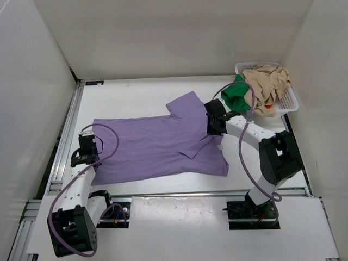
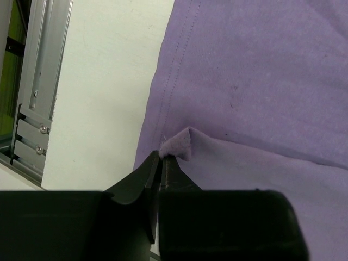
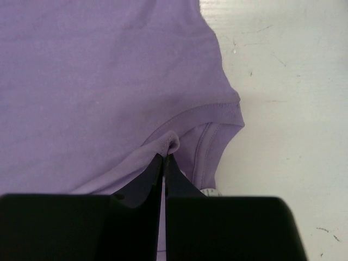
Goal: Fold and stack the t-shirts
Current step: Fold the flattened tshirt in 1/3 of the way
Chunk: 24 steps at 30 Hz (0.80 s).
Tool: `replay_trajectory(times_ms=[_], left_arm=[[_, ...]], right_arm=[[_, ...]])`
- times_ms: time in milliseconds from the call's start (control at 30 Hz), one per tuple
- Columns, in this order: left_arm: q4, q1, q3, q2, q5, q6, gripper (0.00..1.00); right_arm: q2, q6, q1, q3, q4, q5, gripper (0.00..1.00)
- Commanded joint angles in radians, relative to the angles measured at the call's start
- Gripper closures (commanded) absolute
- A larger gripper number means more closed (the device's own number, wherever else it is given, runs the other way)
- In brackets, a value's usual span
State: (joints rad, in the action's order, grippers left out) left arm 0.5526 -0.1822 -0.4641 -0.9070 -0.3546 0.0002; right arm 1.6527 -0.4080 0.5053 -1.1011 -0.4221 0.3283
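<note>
Lavender t-shirt (image 1: 157,144) is lying spread mid-table. Left gripper (image 2: 162,159) is pinching its hem at 9 o'clock, right gripper (image 3: 165,157) its collar at 3 o'clock, probably so both ends lift evenly for folding. Tan t-shirt (image 1: 266,81) is sitting in basket (image 1: 291,103), 2 o'clock.

right gripper (image 3: 164,157): jaws pressed together, pinching a small raised fold of cloth
lavender t-shirt (image 3: 98,81): fills the left and centre of the view, lying flat
collar (image 3: 217,113): ribbed band curving just past the pinched fold
worktop (image 3: 288,81): white, lightly scuffed, showing right of the shirt
</note>
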Motion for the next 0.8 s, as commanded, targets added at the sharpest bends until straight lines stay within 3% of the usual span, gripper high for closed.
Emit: replay_trajectory(times_ms=[0, 67, 133, 167, 233, 333, 400, 467, 667, 767], left_arm=[[-0.026, -0.008, -0.025, -0.001, -0.003, 0.000, 0.83], [-0.036, -0.008, -0.034, -0.029, -0.043, 0.000, 0.82], [-0.048, -0.008, -0.034, -0.065, -0.114, 0.000, 0.74], [-0.057, -0.008, -0.044, -0.085, -0.138, 0.000, 0.69], [-0.057, -0.026, -0.070, -0.133, -0.199, 0.000, 0.49], [-0.057, -0.069, -0.143, -0.213, -0.219, 0.000, 0.36], [-0.048, -0.083, -0.166, -0.179, -0.193, 0.000, 0.14], [-0.023, -0.095, -0.179, -0.109, -0.131, 0.000, 0.00], [0.269, -0.122, -0.187, -0.064, 0.086, 0.000, 0.00], [0.280, -0.122, -0.096, -0.088, 0.086, 0.000, 0.00]], right_arm=[[0.030, 0.003, -0.016, -0.065, -0.033, 0.002, 1.00], [0.054, -0.006, -0.016, -0.091, -0.050, 0.002, 1.00], [0.080, -0.006, -0.016, -0.126, -0.079, 0.002, 1.00], [0.090, -0.006, -0.016, -0.140, -0.089, 0.015, 0.90], [0.108, -0.017, -0.025, -0.166, -0.119, 0.031, 0.79], [0.121, -0.026, -0.037, -0.223, -0.170, 0.049, 0.40], [0.101, -0.026, -0.037, -0.246, -0.199, 0.049, 0.27], [0.030, -0.026, -0.057, -0.226, -0.228, 0.022, 0.24], [-0.185, -0.045, -0.122, 0.025, -0.317, -0.181, 0.19], [-0.243, -0.063, -0.122, 0.136, -0.328, -0.261, 0.18]])
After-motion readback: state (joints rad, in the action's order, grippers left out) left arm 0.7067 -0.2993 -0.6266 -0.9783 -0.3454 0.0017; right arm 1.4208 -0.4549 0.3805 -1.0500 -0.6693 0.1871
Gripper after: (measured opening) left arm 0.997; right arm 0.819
